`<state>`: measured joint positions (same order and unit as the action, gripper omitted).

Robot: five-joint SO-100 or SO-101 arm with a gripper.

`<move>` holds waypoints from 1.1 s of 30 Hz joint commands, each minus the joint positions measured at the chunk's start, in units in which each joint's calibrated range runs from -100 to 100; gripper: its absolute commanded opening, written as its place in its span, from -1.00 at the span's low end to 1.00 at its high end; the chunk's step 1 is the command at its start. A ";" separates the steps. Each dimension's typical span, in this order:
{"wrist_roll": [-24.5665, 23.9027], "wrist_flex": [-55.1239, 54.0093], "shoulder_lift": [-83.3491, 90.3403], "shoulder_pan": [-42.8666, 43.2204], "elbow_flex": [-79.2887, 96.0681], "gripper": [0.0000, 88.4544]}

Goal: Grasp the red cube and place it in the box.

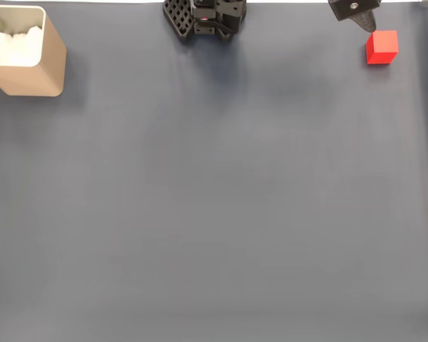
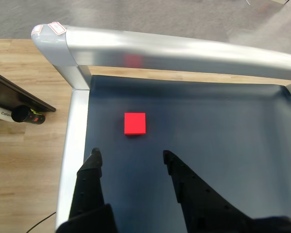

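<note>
On the dark desk (image 1: pixel 214 199), with the box (image 1: pixel 50 60) being kept well apart at its far left corner in the fixed view, the released hand (image 2: pixel 131 155) is being held just short of the red cube (image 2: pixel 135 123), which risks being nudged toward the metal rim (image 2: pixel 184 51) if one finger lands early.

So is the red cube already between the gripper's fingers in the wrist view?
No, the red cube lies on the mat ahead of the open gripper, untouched.
</note>
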<state>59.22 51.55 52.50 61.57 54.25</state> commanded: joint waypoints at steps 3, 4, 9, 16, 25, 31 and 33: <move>0.20 -3.76 0.88 -0.64 0.04 -0.29; 0.00 -4.17 0.45 -0.64 0.22 -0.28; -0.24 -6.47 0.02 -0.71 2.05 -0.27; -0.73 -10.32 -0.94 -0.64 5.42 -0.26; -0.78 -15.98 -4.58 -0.42 8.80 -0.25; -0.78 -19.42 -7.35 -0.14 9.98 -0.25; -0.78 -20.57 -8.30 -0.07 10.08 -0.25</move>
<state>58.63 33.02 44.59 61.05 65.10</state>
